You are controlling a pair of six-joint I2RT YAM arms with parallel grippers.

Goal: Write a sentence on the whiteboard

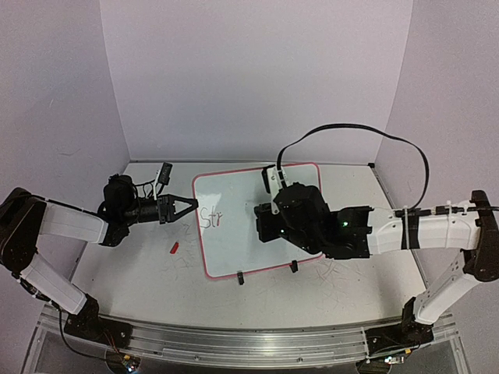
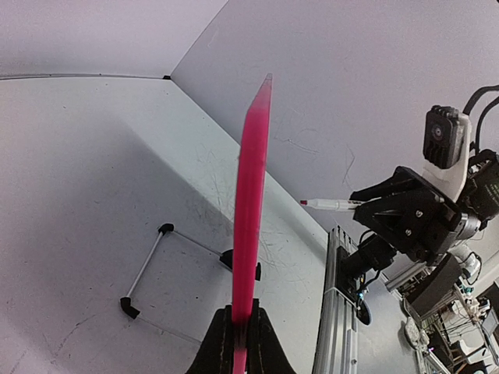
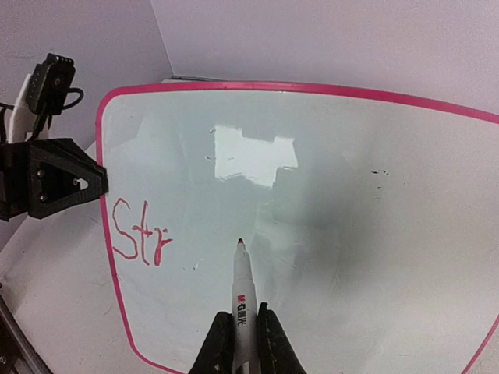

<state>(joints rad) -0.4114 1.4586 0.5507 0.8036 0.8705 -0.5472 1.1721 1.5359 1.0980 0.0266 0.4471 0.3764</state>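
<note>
Whiteboard point(image 1: 234, 249) rim in outstretched left pincer point(image 1: 195, 206)

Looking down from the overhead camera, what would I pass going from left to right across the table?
Left tool, pinching the whiteboard by its edge → red letters "Str" → the right arm's black wrist over the board → its white forearm.

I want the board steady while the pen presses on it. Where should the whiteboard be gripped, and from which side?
Pinch the left rim of the whiteboard, coming from the left: the board is thin, so fingers close over front and back without covering the red lettering. The left gripper holds there.
</note>
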